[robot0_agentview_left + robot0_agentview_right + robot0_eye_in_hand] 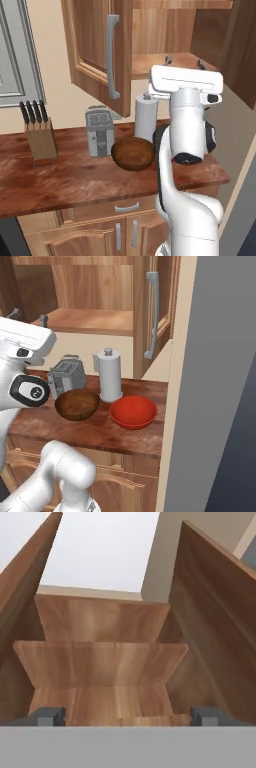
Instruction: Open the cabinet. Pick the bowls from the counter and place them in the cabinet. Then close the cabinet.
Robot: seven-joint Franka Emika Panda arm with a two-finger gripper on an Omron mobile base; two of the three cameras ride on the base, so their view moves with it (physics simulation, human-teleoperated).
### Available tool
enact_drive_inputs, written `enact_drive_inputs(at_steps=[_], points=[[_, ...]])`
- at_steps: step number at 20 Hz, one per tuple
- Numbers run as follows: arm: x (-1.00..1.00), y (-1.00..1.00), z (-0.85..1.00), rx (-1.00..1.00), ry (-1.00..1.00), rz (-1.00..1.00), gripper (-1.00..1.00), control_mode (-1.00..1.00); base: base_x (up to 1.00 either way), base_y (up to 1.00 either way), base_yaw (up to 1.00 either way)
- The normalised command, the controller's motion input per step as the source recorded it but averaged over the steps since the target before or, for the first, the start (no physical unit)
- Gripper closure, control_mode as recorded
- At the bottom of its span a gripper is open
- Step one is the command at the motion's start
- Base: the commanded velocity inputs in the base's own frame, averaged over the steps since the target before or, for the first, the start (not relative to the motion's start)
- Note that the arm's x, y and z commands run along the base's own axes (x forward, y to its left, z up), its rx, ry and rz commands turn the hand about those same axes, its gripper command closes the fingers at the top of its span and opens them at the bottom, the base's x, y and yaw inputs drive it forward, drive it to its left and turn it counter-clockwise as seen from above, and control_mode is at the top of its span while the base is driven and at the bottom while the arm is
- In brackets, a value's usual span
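Pincer (184,62) spread, empty | toaster (99,132), paper-towel roll (145,117) behind bowls (77,404)

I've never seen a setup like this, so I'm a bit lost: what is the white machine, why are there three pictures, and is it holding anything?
It is a white robot arm in a computer-drawn kitchen. Two pictures come from cameras riding behind the arm, one to its left and one to its right, so they show one scene from two sides. The third comes from a camera on the arm's hand, looking into the open wooden cabinet. The claw at the arm's tip is open and holds nothing. On the counter stand a brown wooden bowl, a red bowl, a toaster, a paper towel roll and a knife block. Both bowls are yet to go into the cabinet.
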Motion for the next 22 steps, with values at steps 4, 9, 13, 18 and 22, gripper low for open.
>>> enact_drive_inputs(at_steps=[4,9,13,18,22], points=[[0.26,-0.06,0.02,0.04,0.42,0.19,-1.0,-1.0,0.0,0.0,0.0],[0.12,0.0,0.01,0.03,0.44,0.32,-1.0,-1.0,0.0,0.0,0.0],[0.03,0.0,0.0,0.04,0.47,0.34,-1.0,-1.0,0.0,0.0,0.0],[0.2,0.15,-0.01,0.02,0.47,0.28,-1.0,-1.0,0.0,0.0,0.0],[0.16,0.49,-0.18,0.07,0.39,0.23,-1.0,-1.0,0.0,0.0,0.0]])
